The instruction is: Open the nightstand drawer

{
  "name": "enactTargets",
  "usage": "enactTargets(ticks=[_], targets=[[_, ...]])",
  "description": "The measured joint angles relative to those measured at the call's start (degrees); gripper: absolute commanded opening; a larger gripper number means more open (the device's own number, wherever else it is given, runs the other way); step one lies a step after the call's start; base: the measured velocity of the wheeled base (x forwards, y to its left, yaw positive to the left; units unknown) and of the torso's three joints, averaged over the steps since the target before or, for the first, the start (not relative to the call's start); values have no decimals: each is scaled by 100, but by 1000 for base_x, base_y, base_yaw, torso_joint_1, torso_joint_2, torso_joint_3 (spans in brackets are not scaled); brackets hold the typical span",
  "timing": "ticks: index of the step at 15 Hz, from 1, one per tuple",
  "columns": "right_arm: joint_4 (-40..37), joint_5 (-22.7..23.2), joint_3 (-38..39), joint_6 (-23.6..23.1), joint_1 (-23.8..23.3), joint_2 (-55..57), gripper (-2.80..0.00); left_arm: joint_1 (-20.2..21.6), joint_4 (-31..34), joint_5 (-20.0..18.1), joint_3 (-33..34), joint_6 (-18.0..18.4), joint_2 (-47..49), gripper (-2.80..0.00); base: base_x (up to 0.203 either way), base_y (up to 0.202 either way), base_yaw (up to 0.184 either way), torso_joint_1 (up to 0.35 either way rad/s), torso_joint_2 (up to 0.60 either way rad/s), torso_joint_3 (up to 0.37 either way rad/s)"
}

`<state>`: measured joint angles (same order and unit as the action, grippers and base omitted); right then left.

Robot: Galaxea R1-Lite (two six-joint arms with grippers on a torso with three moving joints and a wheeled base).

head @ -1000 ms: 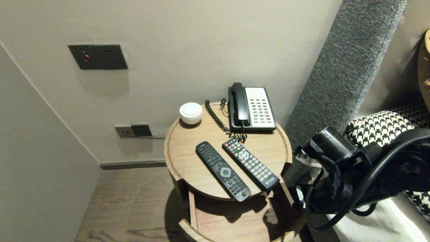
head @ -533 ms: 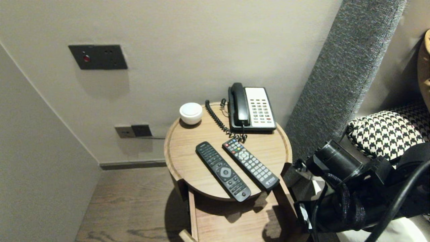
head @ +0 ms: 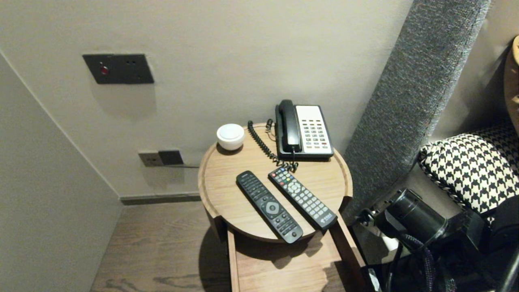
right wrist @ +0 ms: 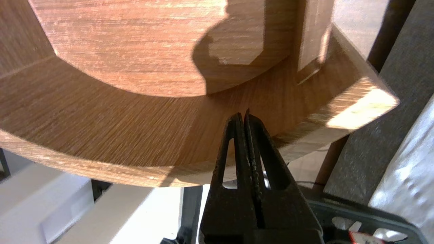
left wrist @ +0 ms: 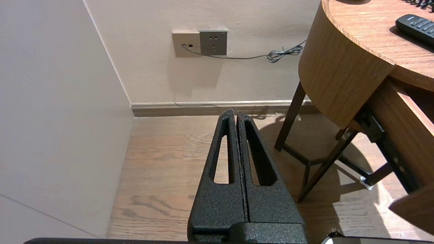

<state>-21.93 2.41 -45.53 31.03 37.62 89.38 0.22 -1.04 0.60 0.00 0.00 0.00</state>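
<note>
My right gripper (right wrist: pixel 243 114) is shut with nothing between its fingers. Its tips reach over the curved front wall of the pulled-out wooden drawer (right wrist: pixel 101 135), close to the inner face. In the head view only the right wrist (head: pixel 413 219) shows, low beside the drawer (head: pixel 275 271). The drawer sticks out from under the round wooden bedside table (head: pixel 221 190). My left gripper (left wrist: pixel 236 113) is shut and empty, parked over the wood floor left of the table (left wrist: pixel 339 78).
On the table lie two black remotes (head: pixel 269 206) (head: pixel 302 198), a corded phone (head: pixel 304 130) and a white bowl (head: pixel 230 136). A grey padded headboard (head: pixel 409 89) and a houndstooth pillow (head: pixel 474 166) stand right of the table. Walls close in behind and to the left.
My right arm has moved level toward the lower right of the head view. The drawer's curved front has slid further out, past the bottom edge. The left arm is unmoved.
</note>
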Motion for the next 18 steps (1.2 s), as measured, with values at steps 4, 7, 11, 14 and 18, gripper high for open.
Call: enactTargets(ticks=[4, 7, 11, 14, 18], targets=[[16, -4, 169, 121, 181, -148, -280, 2, 1, -1, 0, 0, 0, -280, 0, 0, 0, 0, 0, 0], [22, -4, 340, 127, 252, -281, -280, 2, 0, 0, 0, 0, 0, -280, 0, 0, 0, 0, 0, 0], [35, -2, 505, 147, 333, -417, -280, 2, 0, -2, 0, 0, 0, -280, 0, 0, 0, 0, 0, 0], [35, -2, 601, 174, 391, -508, -280, 2, 2, 0, 0, 0, 0, -280, 0, 0, 0, 0, 0, 0], [-4, -40, 476, 169, 361, -601, -280, 0, 2, 0, 0, 0, 0, -280, 0, 0, 0, 0, 0, 0]])
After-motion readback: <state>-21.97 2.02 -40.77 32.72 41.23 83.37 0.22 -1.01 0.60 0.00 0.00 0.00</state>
